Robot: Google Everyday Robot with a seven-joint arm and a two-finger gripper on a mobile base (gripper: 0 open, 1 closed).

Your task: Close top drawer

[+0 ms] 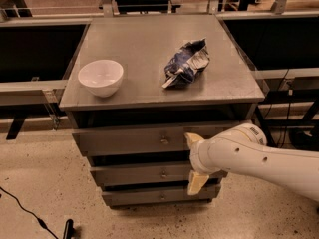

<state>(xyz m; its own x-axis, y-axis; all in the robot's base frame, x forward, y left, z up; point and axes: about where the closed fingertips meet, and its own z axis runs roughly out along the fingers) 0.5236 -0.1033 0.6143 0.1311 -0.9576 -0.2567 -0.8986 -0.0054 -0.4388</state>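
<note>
The top drawer point(124, 141) is the wide grey front just under the cabinet top, with a small brass knob point(163, 140) at its centre. It stands only slightly out, with a dark gap above it. My gripper point(194, 162) is at the right part of the cabinet front, right of the knob. It is open, with the fingers spread one above the other. The upper cream finger point(193, 139) rests against the top drawer's front. The lower finger lies over the two lower drawers and holds nothing.
A white bowl point(100, 76) and a crumpled blue and white chip bag point(186, 63) sit on the grey cabinet top point(144, 39). Two lower drawers point(144, 175) sit beneath. A black cable point(30, 214) lies on the floor at left. Dark benches flank the cabinet.
</note>
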